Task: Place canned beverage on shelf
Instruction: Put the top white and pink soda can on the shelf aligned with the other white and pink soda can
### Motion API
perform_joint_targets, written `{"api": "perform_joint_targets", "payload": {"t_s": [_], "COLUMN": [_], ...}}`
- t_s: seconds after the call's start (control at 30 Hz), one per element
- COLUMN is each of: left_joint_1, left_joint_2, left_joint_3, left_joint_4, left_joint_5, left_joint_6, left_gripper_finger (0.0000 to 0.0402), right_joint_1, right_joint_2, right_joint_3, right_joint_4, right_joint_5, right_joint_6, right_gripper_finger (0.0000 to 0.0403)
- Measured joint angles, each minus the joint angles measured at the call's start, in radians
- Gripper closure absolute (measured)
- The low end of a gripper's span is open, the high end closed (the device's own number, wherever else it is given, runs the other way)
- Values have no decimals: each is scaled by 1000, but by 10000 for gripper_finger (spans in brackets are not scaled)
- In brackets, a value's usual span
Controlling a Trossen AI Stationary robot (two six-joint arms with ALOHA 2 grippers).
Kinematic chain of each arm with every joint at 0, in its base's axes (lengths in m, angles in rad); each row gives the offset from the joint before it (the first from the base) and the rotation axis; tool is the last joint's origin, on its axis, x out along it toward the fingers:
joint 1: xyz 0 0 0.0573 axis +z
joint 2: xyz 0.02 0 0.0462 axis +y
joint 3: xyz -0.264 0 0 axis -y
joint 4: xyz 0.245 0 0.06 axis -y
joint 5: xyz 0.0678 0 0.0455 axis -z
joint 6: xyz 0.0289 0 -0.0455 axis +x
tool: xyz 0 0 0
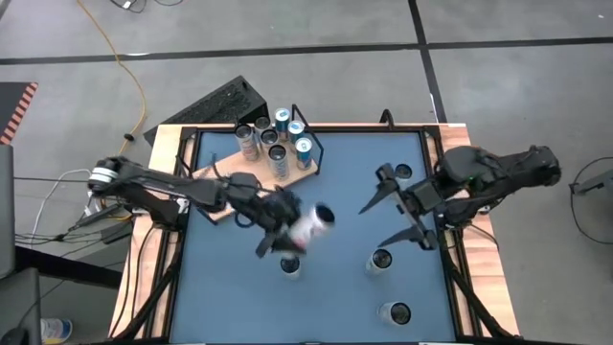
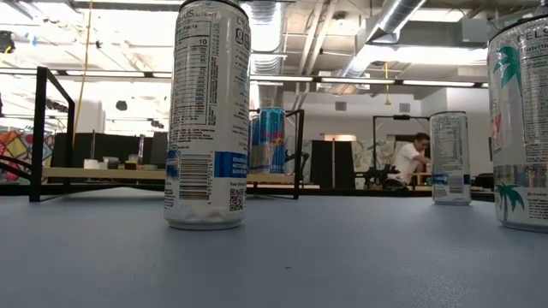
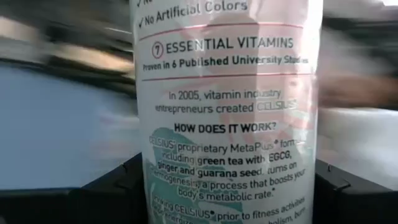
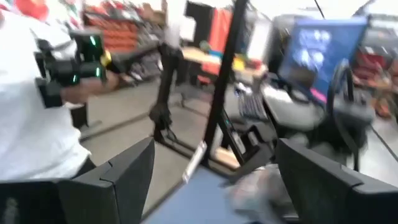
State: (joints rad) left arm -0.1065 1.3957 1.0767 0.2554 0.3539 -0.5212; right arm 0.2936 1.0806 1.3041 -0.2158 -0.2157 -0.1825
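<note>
From above, the left gripper (image 1: pixel 281 228) pinches a white can (image 1: pixel 312 224), tilted, over the middle of the blue tabletop (image 1: pixel 345 182). The shelf (image 1: pixel 235 172) lies at the table's far left corner and carries seven upright cans (image 1: pixel 276 141). The right gripper (image 1: pixel 395 209) hangs with fingers spread wide, holding nothing, near the table's right side. Three more cans stand on the tabletop in front.

At table height, a tall white can (image 2: pixel 206 115) stands nearest; the shelf's pale board (image 2: pixel 103 174) and black frame show behind it.

The left wrist view shows the held can (image 3: pixel 227 112) between the dark fingers (image 3: pixel 115 186).

The right wrist view shows spread fingers (image 4: pixel 115 177) and a person in white (image 4: pixel 31 118) beyond.
</note>
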Motion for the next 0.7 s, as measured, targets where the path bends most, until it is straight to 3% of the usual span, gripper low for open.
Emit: {"api": "perform_joint_targets", "payload": {"t_s": [0.13,0.3,0.37,0.53,0.63,0.7], "left_joint_1": [-9,-91,-118,-152,-148,-146], "left_joint_2": [-137,-258,-295,-371,-422,-449], "left_joint_3": [0,-34,-92,-342,-504,-576], "left_joint_4": [-259,-212,-103,302,557,639], "left_joint_5": [-509,-1059,-1123,-1034,-1058,-1094], "left_joint_6": [186,346,453,608,657,700], "left_gripper_finger": [160,159,159,159,159,159], "right_joint_1": [23,42,45,47,47,46], "right_joint_2": [-26,-11,2,18,25,42], "right_joint_3": [0,-1,-2,-2,-3,-2], "right_joint_4": [-66,-79,-81,-125,-145,-136], "right_joint_5": [80,87,87,87,87,98], "right_joint_6": [3,2,2,1,1,2], "right_gripper_finger": [74,74,74,74,74,74]}}
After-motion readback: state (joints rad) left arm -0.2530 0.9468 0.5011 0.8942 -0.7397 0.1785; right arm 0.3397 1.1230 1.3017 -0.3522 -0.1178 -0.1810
